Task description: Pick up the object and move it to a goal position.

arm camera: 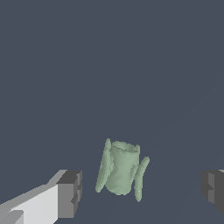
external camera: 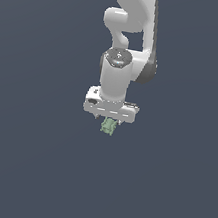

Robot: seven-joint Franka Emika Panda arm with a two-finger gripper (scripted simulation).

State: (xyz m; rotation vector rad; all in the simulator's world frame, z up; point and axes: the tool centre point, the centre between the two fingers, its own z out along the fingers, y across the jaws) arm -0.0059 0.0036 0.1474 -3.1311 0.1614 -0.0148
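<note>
Object (arm camera: 120, 168), pale green and knobbly, with flat ribs down its flanks and a hollow at one end, sits between the two dark fingertips (arm camera: 70, 193) in the wrist view, with clear gaps on both sides: neither pad touches it. The claw is spread wide apart, far wider than the item. In the exterior view the white gripper (external camera: 109, 121) hangs directly over the same green piece (external camera: 109, 127), which shows just under the hand's lower edge. What carries it is a plain dark grey floor with no visible edge or corner, so its place can only be given as beneath the arm, about the middle of the exterior view. Whether the fingertips are low enough to bracket the body, or are short of it, cannot be told from these renders. By my judgement the step in hand is the approach for the pick, not yet the grasp. The next move calls for any remaining descent, then closing evenly on the ribbed sides, and lifting. No goal marker is visible in either view.
</note>
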